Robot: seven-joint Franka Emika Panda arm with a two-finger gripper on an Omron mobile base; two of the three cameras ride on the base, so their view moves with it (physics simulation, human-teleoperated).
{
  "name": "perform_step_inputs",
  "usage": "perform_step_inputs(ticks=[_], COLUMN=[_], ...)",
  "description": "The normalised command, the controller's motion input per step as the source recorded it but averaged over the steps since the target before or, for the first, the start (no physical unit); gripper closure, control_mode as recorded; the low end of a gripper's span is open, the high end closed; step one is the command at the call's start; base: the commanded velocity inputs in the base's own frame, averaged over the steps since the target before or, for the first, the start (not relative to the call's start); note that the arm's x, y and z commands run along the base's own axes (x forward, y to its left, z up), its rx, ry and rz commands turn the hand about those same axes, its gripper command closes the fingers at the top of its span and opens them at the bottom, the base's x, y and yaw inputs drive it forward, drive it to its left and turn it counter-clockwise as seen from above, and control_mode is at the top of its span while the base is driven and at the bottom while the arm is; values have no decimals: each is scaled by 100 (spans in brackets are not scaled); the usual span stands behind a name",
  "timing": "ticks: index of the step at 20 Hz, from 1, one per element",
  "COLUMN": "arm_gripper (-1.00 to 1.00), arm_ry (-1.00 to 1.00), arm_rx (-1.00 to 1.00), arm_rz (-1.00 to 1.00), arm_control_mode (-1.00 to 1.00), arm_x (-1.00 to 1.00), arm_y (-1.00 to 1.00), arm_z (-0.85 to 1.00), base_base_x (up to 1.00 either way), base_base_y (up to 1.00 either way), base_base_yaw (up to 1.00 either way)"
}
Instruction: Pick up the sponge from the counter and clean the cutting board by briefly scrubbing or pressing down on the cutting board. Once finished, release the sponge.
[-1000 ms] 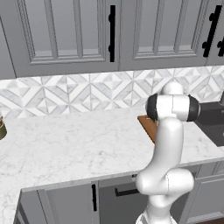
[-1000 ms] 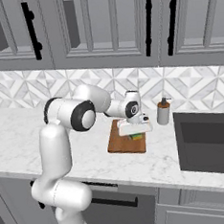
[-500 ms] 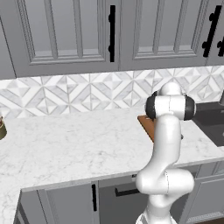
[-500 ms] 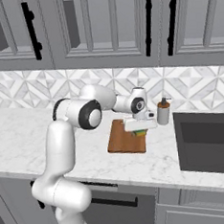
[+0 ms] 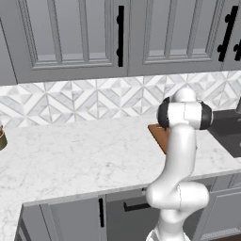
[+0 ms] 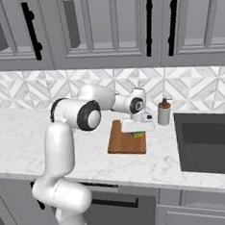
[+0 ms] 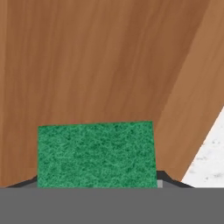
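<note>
Pretty flat, even lighting everywhere, clearly rendered, no obvious lamp direction. The white table (image 6: 25, 136) reads bright without any glare. Only soft, faint shadows, like under the cupboards (image 5: 70, 37). Both base views look a bit soft and low-res. Up close, the cutting board (image 7: 109, 61) grain stays sharp, no edge warping.

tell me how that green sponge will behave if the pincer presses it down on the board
The sponge has a rough, fibrous green face, so it will probably grip the cutting board rather than skid. It is a small flat-sided block, so rolling or tipping seems unlikely. It looks soft and light, so it may squash under pressure.
</note>
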Motion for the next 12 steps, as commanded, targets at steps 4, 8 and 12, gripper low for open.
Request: perform_step_inputs(ticks=[4, 8, 12], arm_gripper=[100, 100, 100], arm_ry=[0, 0, -2], arm_rx=[0, 0, 0], arm_rz=[0, 0, 0], arm_control_mode=[-100, -100, -100], arm_x=[-58, -54, -46], arm_y=[55, 58, 60], arm_z=[0, 0, 0], base_base_x=[0, 0, 0], base_base_y=[0, 0, 0], base_base_yaw=[0, 0, 0])
